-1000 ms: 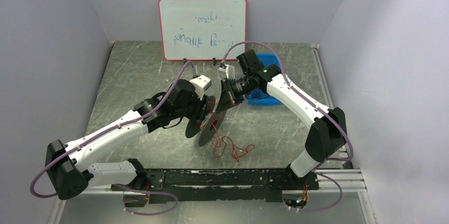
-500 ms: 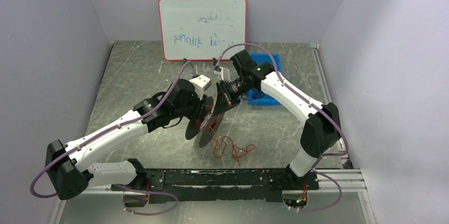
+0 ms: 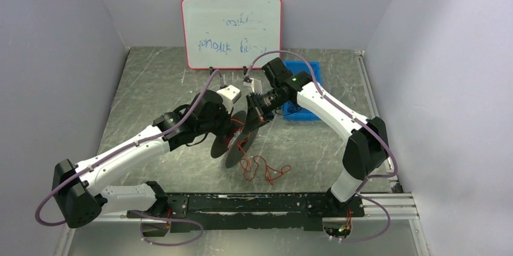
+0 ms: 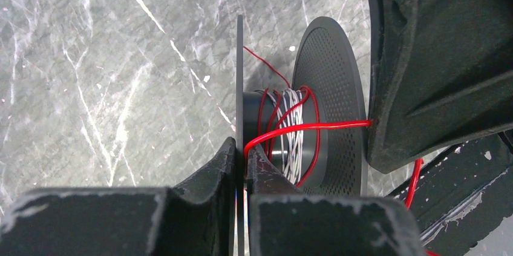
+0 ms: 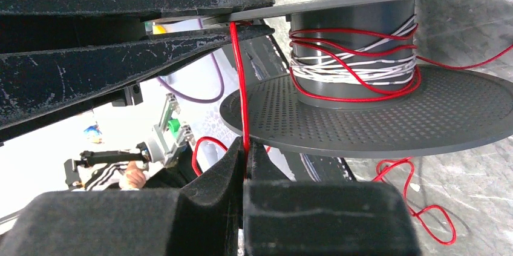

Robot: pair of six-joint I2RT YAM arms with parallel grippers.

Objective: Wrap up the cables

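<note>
over the middle of the counter (image 3: 151, 86), left pincer (image 4: 241, 154) clamps the spool (image 4: 330, 86) by its thin disc; right pincer (image 5: 247, 158) pinches the cables (image 5: 239, 86), loose loops lying toward the near edge; from overhead both grips are hidden.

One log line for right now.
left gripper: shut on spool | right gripper: shut on wire | wire: partly wound, loops on table
</note>
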